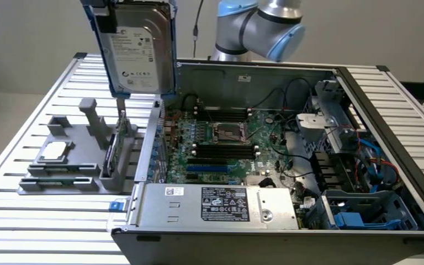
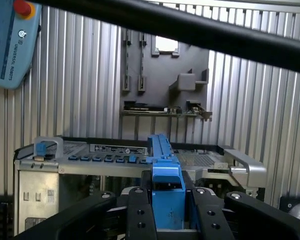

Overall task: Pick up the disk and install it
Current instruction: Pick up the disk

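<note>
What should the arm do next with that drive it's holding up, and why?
Probably carry it toward the exterior view's right: the gripper grips the disk by its blue rail, hanging clear above the grey holder, and the open computer case lies that way.

the disk [image 1: 139, 47] hangs upright over the parts tray [image 1: 86, 187], on the table [image 1: 20, 221] just beside the computer case [image 1: 256, 77].

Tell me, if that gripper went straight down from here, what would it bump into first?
The disk in the gripper leads: probably onto the grey holder or the case wall beside it; depth unclear.
</note>
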You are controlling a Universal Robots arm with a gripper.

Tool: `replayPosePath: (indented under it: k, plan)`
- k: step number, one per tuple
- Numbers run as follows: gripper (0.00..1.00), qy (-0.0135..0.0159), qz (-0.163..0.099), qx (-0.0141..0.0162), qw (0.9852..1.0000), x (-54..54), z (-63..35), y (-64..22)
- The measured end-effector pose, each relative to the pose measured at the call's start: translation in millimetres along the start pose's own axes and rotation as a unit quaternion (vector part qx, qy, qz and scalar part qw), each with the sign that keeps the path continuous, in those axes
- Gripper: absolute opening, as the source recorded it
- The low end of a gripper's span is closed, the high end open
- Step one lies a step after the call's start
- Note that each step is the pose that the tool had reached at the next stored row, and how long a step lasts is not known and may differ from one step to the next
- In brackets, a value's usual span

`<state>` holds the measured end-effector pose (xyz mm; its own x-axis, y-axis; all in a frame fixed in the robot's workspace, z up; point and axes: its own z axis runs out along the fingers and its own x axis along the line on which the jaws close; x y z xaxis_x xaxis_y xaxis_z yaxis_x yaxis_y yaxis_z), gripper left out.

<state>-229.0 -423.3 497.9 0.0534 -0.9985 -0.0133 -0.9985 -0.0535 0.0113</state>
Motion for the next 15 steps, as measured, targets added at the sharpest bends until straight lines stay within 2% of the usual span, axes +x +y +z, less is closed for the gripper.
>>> replayPosePath:
  k: [15]
  plan:
    - [0.33, 0.0, 0.0, 0.0, 1.0, 38.6, -6.3, -43.7]
